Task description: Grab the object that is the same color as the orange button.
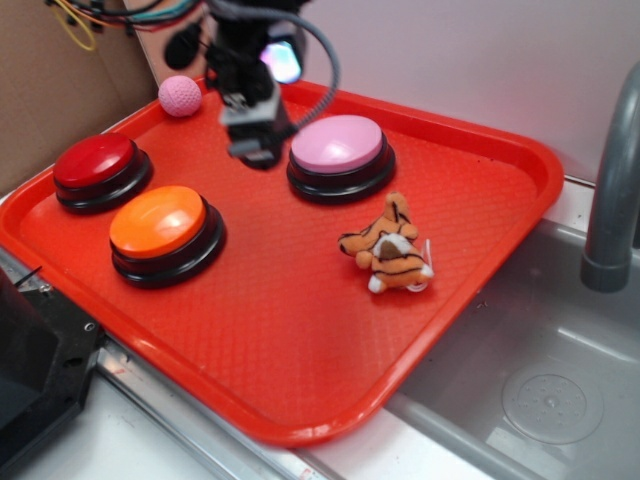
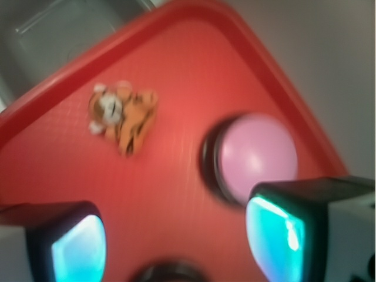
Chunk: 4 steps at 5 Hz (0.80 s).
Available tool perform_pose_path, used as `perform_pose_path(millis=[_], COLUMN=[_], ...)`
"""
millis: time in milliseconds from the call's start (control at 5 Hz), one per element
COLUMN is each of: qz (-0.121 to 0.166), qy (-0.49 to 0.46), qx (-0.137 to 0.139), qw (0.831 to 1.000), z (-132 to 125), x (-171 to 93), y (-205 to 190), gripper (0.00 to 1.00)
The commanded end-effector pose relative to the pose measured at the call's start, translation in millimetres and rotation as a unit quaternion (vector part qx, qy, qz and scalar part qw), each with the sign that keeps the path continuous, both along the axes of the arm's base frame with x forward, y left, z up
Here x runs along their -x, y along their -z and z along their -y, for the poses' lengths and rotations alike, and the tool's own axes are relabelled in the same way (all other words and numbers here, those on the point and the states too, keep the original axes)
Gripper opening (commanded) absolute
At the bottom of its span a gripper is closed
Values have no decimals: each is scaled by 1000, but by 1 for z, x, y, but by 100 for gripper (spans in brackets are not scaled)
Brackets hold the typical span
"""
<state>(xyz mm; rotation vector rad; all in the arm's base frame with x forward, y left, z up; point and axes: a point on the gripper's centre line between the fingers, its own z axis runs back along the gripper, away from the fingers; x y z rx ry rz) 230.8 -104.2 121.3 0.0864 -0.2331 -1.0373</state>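
1. The tiger lies on its side on the red tray, right of centre in the exterior view, alone on bare tray. Nothing crowds it, so a descent from above looks unobstructed.
2. The orange button sits at the left of the tray; it only supplies the colour cue, and the tiger is the one loose thing that matches it.
3. The pink button stands in the upper middle, nearest the tiger but clearly apart from it. The red button is at the far left, and a pink ball rests in the tray's upper-left corner, well away.
4. The gripper hangs above the tray in the upper centre, just left of the pink button and holding nothing. In the wrist view its two pads stand wide apart at the lower corners, so the gripper is spread and ready to straddle something.
5. In that view the tiger appears in the upper left, ahead of the pads rather than between them, so the approach is judged unfinished: the gripper would need to travel toward the tiger and then lower.
6. The wrist view is blurred, so fine alignment cannot be read.
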Motion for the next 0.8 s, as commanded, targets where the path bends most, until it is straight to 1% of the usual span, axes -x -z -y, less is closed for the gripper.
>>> perform_pose_path(millis=[0,200,400,600], qz=[16,1,-26,-41], qy=[165,199,228,238], qx=[23,28,34,34], qw=[986,980,973,970], z=[41,48,54,61], x=[-16,-21,-24,-21], y=[35,46,64,74], gripper=[100,100,100,100])
